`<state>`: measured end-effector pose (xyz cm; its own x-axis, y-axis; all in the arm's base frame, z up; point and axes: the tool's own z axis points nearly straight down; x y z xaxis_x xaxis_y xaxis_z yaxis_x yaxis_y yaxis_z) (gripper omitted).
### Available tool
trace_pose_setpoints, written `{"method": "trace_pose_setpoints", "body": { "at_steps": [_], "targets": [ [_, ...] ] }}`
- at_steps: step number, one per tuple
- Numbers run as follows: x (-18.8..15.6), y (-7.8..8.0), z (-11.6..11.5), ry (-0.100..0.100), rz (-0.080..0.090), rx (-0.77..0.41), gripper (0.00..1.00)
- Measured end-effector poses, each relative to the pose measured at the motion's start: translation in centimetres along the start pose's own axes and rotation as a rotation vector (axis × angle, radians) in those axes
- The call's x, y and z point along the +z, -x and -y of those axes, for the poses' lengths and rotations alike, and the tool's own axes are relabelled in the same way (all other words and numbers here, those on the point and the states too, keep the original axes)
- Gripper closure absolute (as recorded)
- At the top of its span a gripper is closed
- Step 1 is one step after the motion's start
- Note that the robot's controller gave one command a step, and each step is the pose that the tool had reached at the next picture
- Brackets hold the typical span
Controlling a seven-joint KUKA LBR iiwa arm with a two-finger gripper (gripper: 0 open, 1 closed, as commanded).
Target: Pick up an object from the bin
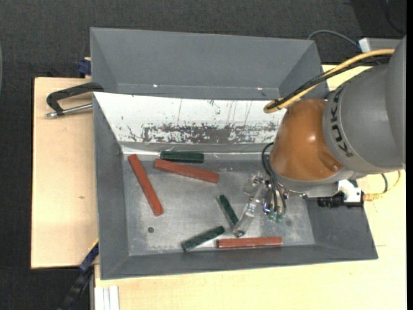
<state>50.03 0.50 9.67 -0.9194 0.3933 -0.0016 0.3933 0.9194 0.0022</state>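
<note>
My gripper (248, 214) reaches down from under the arm's orange cover into the front right part of the bin. Its tip is just above a red stick (249, 242) that lies flat along the front wall. A short dark green stick (226, 210) lies at a slant right beside the gripper on its left. Another dark green stick (202, 237) rests near the front wall, left of the red one. I see nothing held in the gripper.
A long red stick (145, 185) lies diagonally at the left. A second red stick (186, 171) and a dark green stick (182, 155) lie near the back wall. The arm and its cover hang over the bin's right side.
</note>
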Motion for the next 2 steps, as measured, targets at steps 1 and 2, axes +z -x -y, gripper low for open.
{"method": "trace_pose_setpoints", "body": {
  "at_steps": [1,2],
  "targets": [
    [2.63,-1.89,-2.21,-0.001,-0.003,-0.176,1.0],
    [2.63,-1.89,-2.21,-0.001,-0.003,-0.176,1.0]
  ]
}}
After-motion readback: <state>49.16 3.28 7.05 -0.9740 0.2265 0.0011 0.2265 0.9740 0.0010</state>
